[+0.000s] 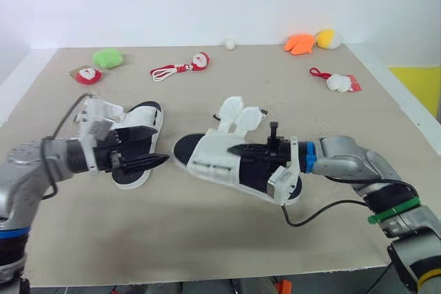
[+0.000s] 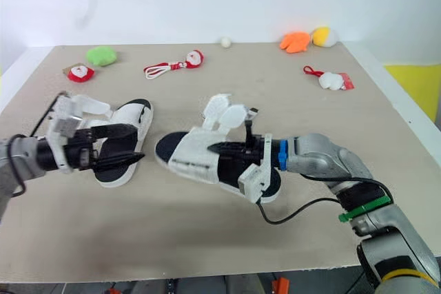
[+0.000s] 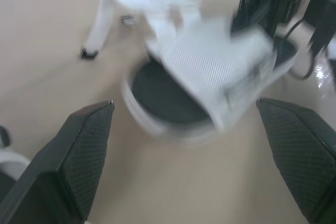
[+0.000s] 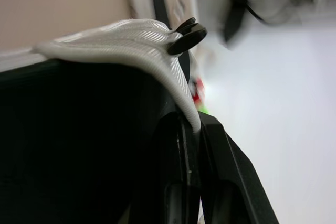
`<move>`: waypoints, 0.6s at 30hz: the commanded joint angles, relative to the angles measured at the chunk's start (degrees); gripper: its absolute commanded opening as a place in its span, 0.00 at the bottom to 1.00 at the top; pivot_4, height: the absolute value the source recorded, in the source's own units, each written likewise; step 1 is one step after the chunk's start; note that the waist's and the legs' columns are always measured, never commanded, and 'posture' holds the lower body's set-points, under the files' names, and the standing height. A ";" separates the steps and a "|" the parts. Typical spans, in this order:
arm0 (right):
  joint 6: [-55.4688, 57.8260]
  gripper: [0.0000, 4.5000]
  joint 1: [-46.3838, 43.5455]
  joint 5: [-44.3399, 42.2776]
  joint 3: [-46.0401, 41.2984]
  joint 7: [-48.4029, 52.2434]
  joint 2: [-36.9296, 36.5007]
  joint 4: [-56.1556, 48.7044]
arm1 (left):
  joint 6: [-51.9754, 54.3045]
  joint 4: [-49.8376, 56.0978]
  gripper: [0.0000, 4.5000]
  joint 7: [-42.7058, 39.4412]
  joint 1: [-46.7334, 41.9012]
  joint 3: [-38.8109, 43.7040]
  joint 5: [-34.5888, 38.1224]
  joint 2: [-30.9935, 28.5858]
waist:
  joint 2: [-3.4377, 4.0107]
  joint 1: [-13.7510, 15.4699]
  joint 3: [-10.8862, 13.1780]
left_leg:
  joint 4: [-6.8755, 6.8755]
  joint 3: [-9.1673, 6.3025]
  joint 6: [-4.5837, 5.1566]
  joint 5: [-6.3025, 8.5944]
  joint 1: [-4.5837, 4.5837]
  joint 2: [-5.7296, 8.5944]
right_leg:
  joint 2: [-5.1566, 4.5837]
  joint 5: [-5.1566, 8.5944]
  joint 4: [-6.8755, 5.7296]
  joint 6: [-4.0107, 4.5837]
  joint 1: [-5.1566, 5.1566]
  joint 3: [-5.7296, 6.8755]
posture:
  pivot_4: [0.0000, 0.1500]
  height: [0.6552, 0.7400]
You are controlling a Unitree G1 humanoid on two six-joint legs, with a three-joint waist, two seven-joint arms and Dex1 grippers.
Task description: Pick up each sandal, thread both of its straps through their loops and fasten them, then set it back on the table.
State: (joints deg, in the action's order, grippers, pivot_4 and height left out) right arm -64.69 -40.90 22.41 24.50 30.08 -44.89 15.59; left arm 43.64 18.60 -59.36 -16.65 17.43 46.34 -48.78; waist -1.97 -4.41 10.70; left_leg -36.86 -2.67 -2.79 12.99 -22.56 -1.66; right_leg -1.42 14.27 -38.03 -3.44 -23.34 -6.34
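Broadly, the table (image 1: 207, 239) carries both sandals; the nearer sandal (image 1: 210, 160) lies between the two grippers, its white upper caught by the right gripper (image 1: 233, 149), and whether its heel is clear of the table I cannot tell; the second sandal (image 1: 141, 132) lies flat just beneath the left gripper (image 2: 138, 144); the right fingers (image 4: 178, 150) are pressed together on a thin fold of the webbed upper, with a black loop (image 4: 187, 34) just past their tips; the left fingers (image 3: 84, 145) stand wide apart and hold nothing, the nearer sandal's toe lying ahead of them; its two straps (image 1: 240, 116) stand up loose and unthreaded beyond the right fingertips. As I judge it, the pinch is shallow, so a push from the left fingers against the toe could twist the fold out of the grip; a low left arm could also drag the second sandal; floppy straps may bend away from the loop instead of passing through.
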 commanded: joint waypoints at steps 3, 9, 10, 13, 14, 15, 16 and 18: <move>-10.51 0.02 -5.14 4.37 -0.23 -2.16 2.91 5.81 | 1.90 4.04 1.00 1.15 4.30 6.51 3.67 -2.46 | 0.00 -0.16 0.00 | 0.01 0.00 0.00 0.00 0.05 -0.03 | 0.04 -0.01 -0.01 0.03 0.00 0.00 | 1.00 1.00; -17.34 0.02 -6.50 9.98 -0.30 -4.32 6.22 10.73 | 1.77 7.74 1.00 0.58 10.74 6.45 3.59 -3.90 | -0.02 -0.12 0.01 | 0.11 -0.03 -0.01 -0.01 0.10 -0.10 | 0.11 -0.14 -0.05 0.47 -0.01 0.03 | 1.00 1.00; -17.90 0.02 -6.52 10.03 -0.22 -4.61 6.48 11.26 | 1.73 8.08 1.00 0.52 11.32 6.07 3.36 -4.03 | -0.02 -0.12 0.01 | 0.11 -0.03 -0.01 -0.01 0.10 -0.10 | 0.11 -0.13 -0.05 0.47 -0.01 0.03 | 1.00 1.00; -18.15 0.02 -6.38 10.23 -0.18 -5.02 7.16 12.32 | 1.42 8.70 1.00 0.30 12.17 4.85 2.86 -4.47 | -0.03 -0.08 0.00 | 0.10 -0.03 -0.02 -0.01 0.10 -0.07 | 0.08 -0.14 -0.05 0.48 0.01 0.03 | 1.00 1.00; -18.42 0.02 -6.26 10.49 -0.05 -5.13 7.38 12.75 | 1.16 8.78 1.00 0.18 12.15 4.09 2.47 -4.55 | -0.03 -0.08 0.00 | 0.10 -0.03 -0.02 -0.01 0.11 -0.07 | 0.08 -0.14 -0.05 0.48 0.02 0.03 | 1.00 1.00; -18.82 0.02 -6.13 11.01 0.00 -5.24 7.54 12.96 | 0.95 8.71 1.00 0.09 12.05 3.57 2.21 -4.55 | -0.03 -0.08 0.00 | 0.10 -0.03 -0.02 -0.01 0.11 -0.07 | 0.08 -0.14 -0.05 0.49 0.02 0.03 | 1.00 1.00; -18.71 0.02 -5.97 10.77 0.37 -5.23 7.65 13.36 | 0.56 8.53 1.00 -0.15 11.82 2.86 1.72 -4.62 | -0.03 -0.08 0.00 | 0.10 -0.03 -0.02 -0.02 0.12 -0.07 | 0.08 -0.15 -0.05 0.49 0.02 0.03 | 1.00 1.00; -18.57 0.02 -5.67 10.90 0.76 -5.24 7.69 13.73 | -0.17 7.96 1.00 -0.65 11.43 1.74 0.97 -4.78 | -0.03 -0.10 0.00 | 0.10 -0.03 -0.02 -0.02 0.14 -0.08 | 0.10 -0.16 -0.05 0.51 0.02 0.03 | 1.00 1.00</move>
State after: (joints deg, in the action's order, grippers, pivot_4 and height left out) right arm -82.78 -45.88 34.21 25.35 26.06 -37.28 29.58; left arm 44.89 25.81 -59.33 -4.56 19.34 47.88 -52.60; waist -2.00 -4.50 10.70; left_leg -36.76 -2.70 -2.81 12.97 -22.42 -1.74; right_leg -1.32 14.11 -38.09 -2.93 -23.32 -6.31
